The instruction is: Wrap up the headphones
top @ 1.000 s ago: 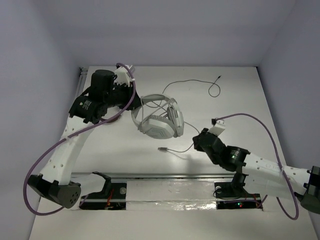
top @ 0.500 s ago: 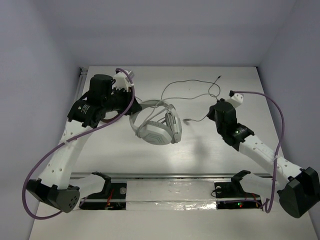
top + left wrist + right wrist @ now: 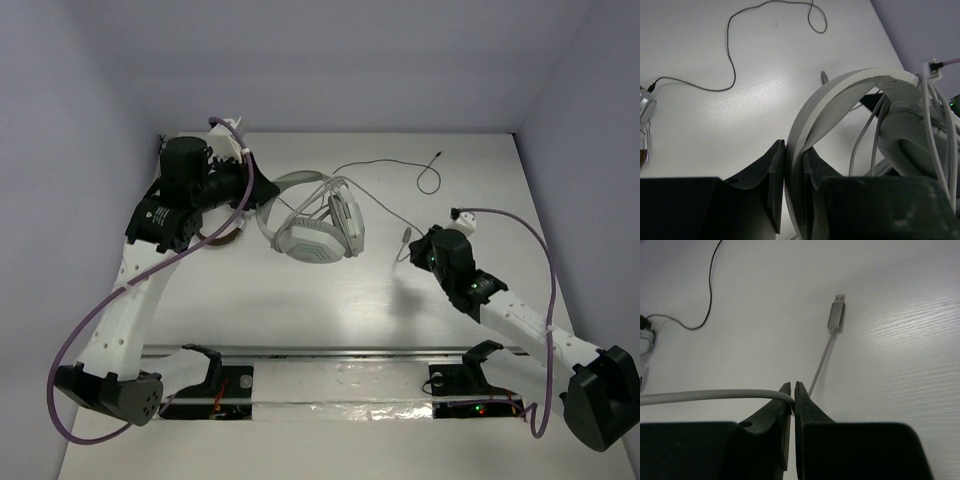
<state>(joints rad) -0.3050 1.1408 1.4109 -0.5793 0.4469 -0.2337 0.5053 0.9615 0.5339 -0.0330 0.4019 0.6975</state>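
The white headphones (image 3: pixel 318 240) hang well above the table's middle, tilted, with loops of white cable (image 3: pixel 940 125) across an ear cup (image 3: pixel 910 140). My left gripper (image 3: pixel 262 190) is shut on the broad headband (image 3: pixel 840 95), one finger on each side of it (image 3: pixel 794 150). To the right, my right gripper (image 3: pixel 415 250) is shut on the white cable (image 3: pixel 715 396) a short way from its end. The cable's grey USB plug (image 3: pixel 836 315) hangs free past the fingertips (image 3: pixel 404 236).
A thin dark cable (image 3: pixel 385 164) with a small jack (image 3: pixel 440 155) snakes over the back of the table. A brown object (image 3: pixel 222 238) lies partly hidden under the left arm. A metal rail (image 3: pixel 340 352) runs along the near edge.
The right arm carried the cable end from near the front middle out to the back right, then drew back a little. The left gripper turned and shifted the headphones slightly back.
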